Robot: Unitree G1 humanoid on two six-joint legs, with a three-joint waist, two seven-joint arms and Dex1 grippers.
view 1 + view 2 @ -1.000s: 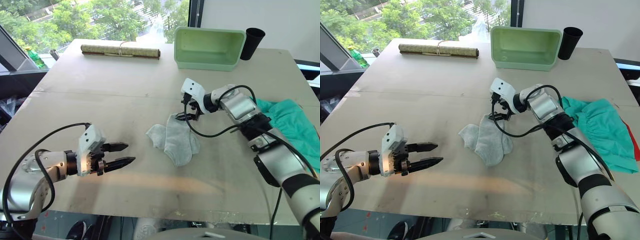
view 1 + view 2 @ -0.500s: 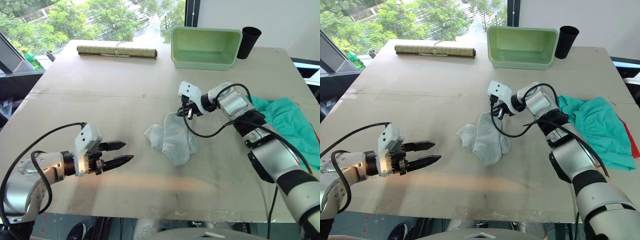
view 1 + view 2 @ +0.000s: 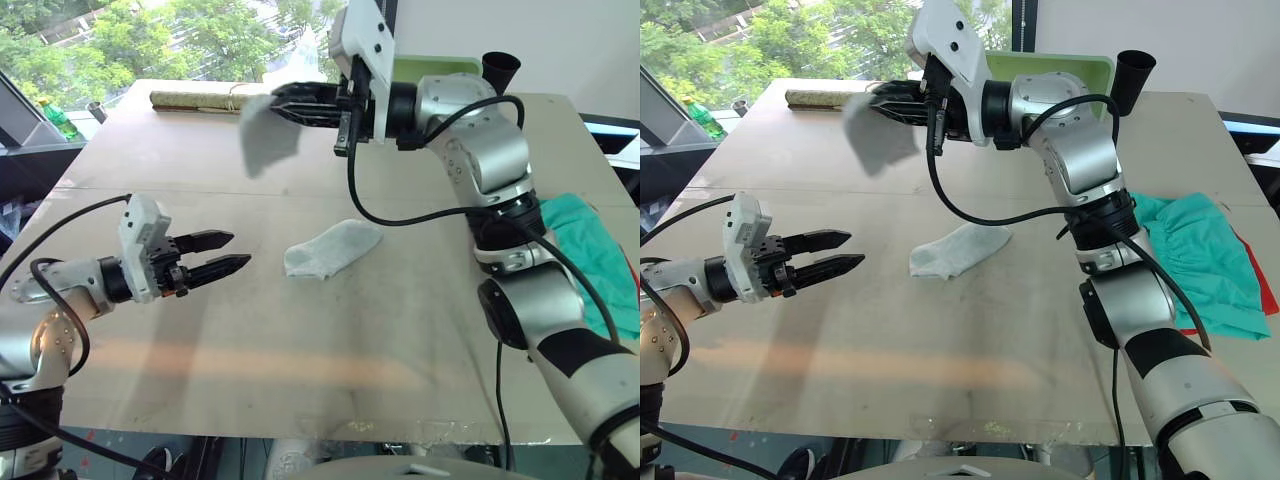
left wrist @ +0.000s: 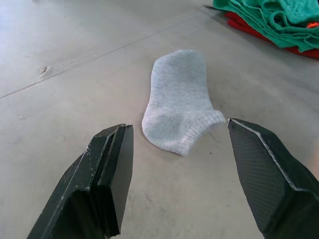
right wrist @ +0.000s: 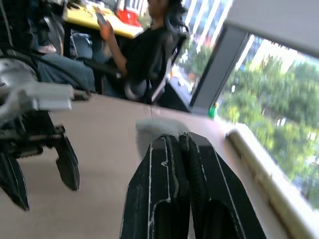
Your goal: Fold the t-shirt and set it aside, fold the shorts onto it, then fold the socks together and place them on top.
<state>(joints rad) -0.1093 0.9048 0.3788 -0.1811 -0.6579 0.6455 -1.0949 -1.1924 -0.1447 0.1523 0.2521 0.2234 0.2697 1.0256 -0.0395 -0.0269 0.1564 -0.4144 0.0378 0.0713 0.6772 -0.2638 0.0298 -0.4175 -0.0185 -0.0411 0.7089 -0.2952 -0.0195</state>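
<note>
One light grey sock (image 3: pixel 268 132) hangs limp in the air, pinched at its top edge by the right claw (image 3: pixel 290 103) high above the surface (image 3: pixel 330 340). The other sock (image 3: pixel 330 247) lies flat mid-surface, toe rounded, ribbed cuff open. The left claw (image 3: pixel 228 252) hovers released beside it. Teal shorts (image 3: pixel 1200 260) lie crumpled over the red t-shirt (image 3: pixel 1268 290) at the surface's right edge.

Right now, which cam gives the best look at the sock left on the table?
Left wrist view: the sock on the table lies flat, whole and close between the open left gripper fingers, cuff nearest. Both eye views show it small at mid-table, below the other sock hanging from the shut right gripper.
</note>
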